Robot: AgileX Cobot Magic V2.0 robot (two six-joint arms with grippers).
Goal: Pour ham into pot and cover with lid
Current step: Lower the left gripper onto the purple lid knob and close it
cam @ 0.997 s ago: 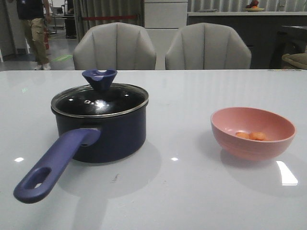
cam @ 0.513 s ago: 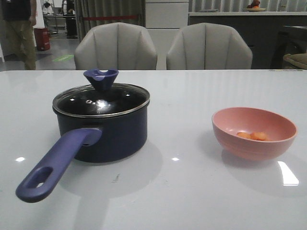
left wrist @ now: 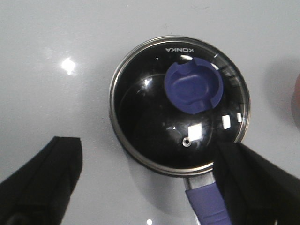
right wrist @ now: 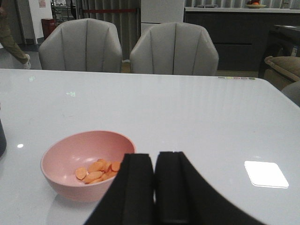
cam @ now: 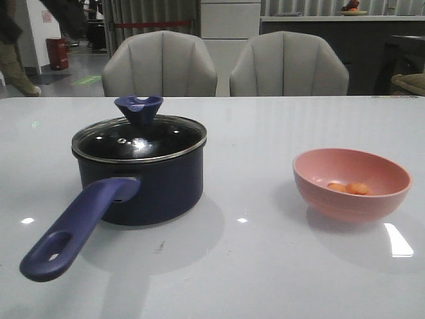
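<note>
- Front view: I see the navy pot (cam: pixel 143 186) on the left part of the white table (cam: pixel 252 266), its glass lid (cam: pixel 139 139) seated on the rim, blue knob (cam: pixel 138 107) up. The purple-blue handle (cam: pixel 76 229) runs toward the camera and to the left. Well apart on the right stands a salmon-pink bowl (cam: pixel 350 185) holding the ham (cam: pixel 348 188), orange pieces at its bottom. Two grey chairs (cam: pixel 159 65) stand behind the table. Only the left claw shows here, blurred at the top left.
- Left wrist view: I am looking straight down on the lid (left wrist: pixel 180 105), "KONKA" printed near its metal rim, the knob (left wrist: pixel 193 86) off-centre in the picture. The left claw (left wrist: pixel 150 183) is spread wide, one dark finger on each side, touching nothing.
- Right wrist view: the right claw (right wrist: pixel 154 187) is clenched, fingers pressed together with nothing between them. Beyond it the bowl (right wrist: pixel 86 164) sits on the table (right wrist: pixel 187 108) with the ham (right wrist: pixel 98 169) lying as several thin orange slices.
</note>
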